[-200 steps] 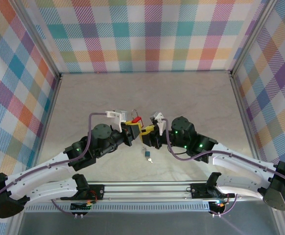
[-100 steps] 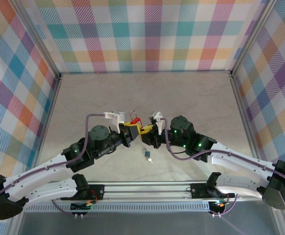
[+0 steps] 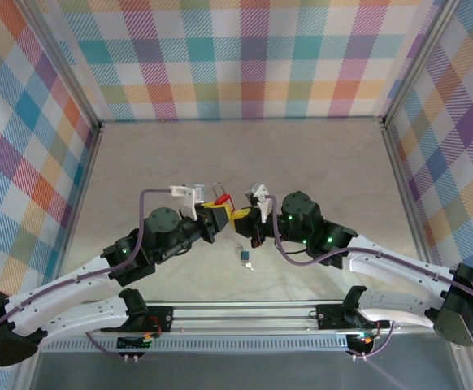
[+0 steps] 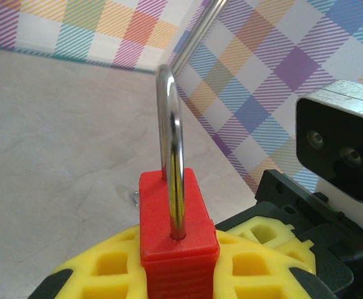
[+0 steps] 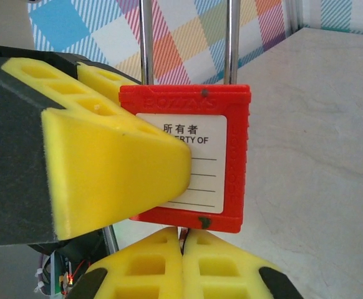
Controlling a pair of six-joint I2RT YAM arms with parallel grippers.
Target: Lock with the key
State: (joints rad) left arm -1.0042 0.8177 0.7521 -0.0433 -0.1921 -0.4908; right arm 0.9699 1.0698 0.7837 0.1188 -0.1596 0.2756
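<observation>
A red padlock (image 3: 223,200) with a steel shackle (image 4: 172,143) is held upright above the table, my left gripper (image 4: 178,274) shut on its body. The white label on the padlock (image 5: 231,156) faces the right wrist camera, partly covered by one yellow finger (image 5: 106,168) of the left gripper. Directly under the lock's bottom edge, my right gripper (image 5: 181,240) is shut, its yellow pads pressed together on a thin dark sliver, the key (image 5: 181,233). From above, the left gripper (image 3: 212,213) and right gripper (image 3: 240,216) meet tip to tip.
A small blue tag with a spare key (image 3: 245,257) sits just below the grippers, toward the near edge; it lies on the table (image 3: 318,154). Plaid walls (image 3: 236,57) enclose the left, back and right sides.
The right gripper's fingers have closed together under the padlock. Both arms and the lock have drifted slightly left.
</observation>
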